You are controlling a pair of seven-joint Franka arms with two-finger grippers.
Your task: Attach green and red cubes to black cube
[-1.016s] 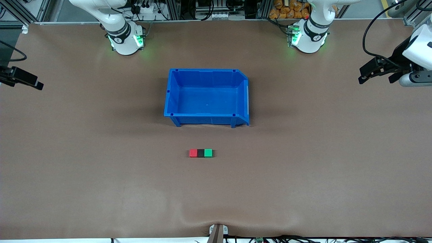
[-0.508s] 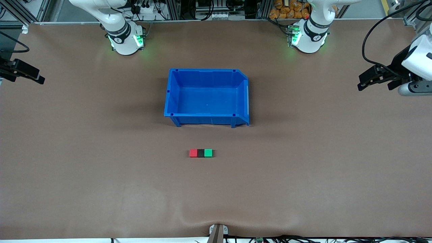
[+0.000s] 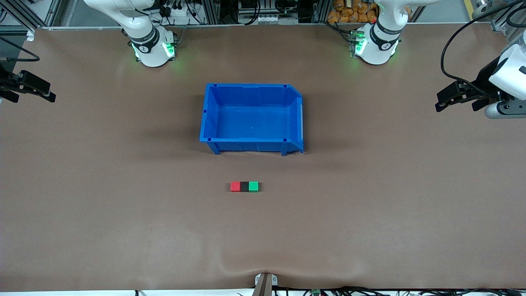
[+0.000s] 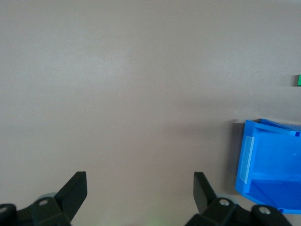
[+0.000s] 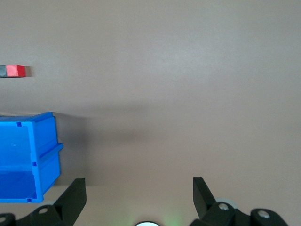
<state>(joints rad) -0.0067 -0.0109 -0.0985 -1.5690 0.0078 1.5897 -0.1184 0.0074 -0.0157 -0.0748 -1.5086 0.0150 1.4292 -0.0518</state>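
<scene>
Since a second ago, the right gripper (image 3: 25, 86) has drifted slightly upward in the front view, at the table's edge by the right arm's end, and the left gripper (image 3: 458, 96) has shifted a little at the left arm's end; the cubes and bin have stayed put. Both grippers hang empty with jaws spread wide, well apart from everything on the brown table (image 3: 370, 213).

The red cube (image 3: 235, 186), black cube (image 3: 244, 186) and green cube (image 3: 253, 186) sit touching in one row, black in the middle, red toward the right arm's end and green toward the left arm's end. The row lies nearer to the front camera than the blue bin (image 3: 213, 119), with a strip of bare table between them. Nothing stands between either gripper and the cubes.

From the right wrist view only the red cube and a sliver of the black one show, cut off at the frame edge. The left wrist view catches just a speck of green cube and one end of the bin. The right gripper is partly cut off in the front view.
</scene>
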